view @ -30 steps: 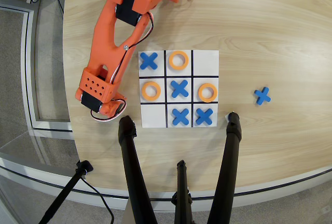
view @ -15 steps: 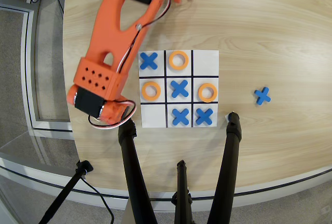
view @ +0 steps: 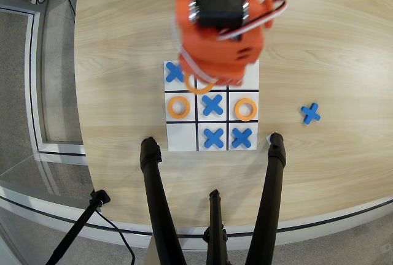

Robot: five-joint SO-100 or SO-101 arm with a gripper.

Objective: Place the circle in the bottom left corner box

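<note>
On the big wooden table [view: 331, 44] in the overhead view, the orange arm [view: 218, 26] hangs above the top of the white paper grid [view: 212, 105] and hides part of it. Its gripper is closed. One circle [view: 199, 85] peeks out under the arm, held in the gripper. The bottom left corner box [view: 182, 137] is bare. To do this well, I think the arm should carry the ring to the bottom left corner box, let it go, and not bump the blue crosses [view: 212, 104].
</note>
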